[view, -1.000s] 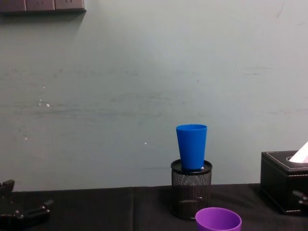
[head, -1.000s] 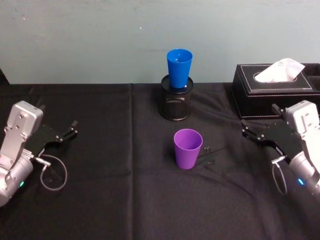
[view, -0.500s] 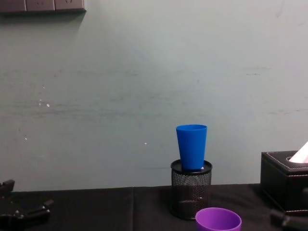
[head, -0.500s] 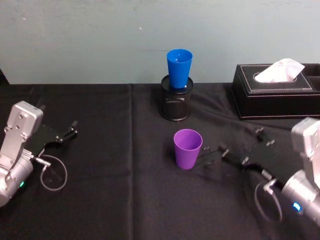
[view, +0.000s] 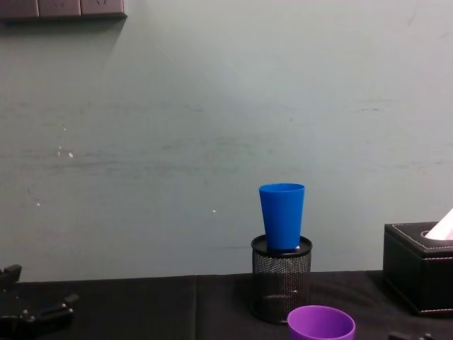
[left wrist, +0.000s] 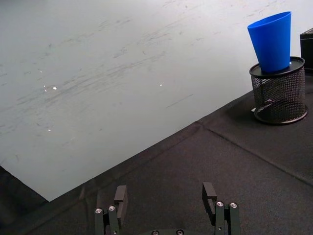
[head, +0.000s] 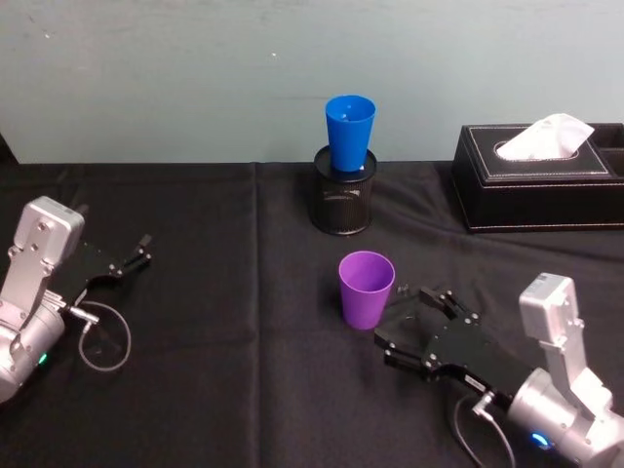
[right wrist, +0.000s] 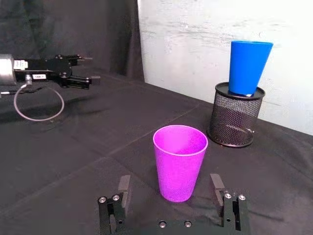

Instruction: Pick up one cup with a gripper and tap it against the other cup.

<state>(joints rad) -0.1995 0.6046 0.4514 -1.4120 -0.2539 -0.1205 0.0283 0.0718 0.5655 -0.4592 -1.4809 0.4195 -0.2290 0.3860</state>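
**Ana:** Where is the purple cup (head: 367, 290)?

**Ben:** It stands the right way up in the middle of the black counter (head: 224, 370), all on its own.

**Ana:** Is something holding it?

**Ben:** No. The right gripper (head: 404, 318) is low, just beside it, a bit nearer to the robot. Its fingers are spread wide and point at the cup, with nothing in them.

**Ana:** And the blue cup (head: 350, 132)?

**Ben:** Farther back, by the wall. It sits on top of a black mesh pot (head: 342, 205), well apart from the purple cup.

**Ana:** What else?

**Ben:** A black tissue box (head: 536, 180) at the back right. The left gripper (head: 144, 250) rests far off at the left, fingers apart and empty too.
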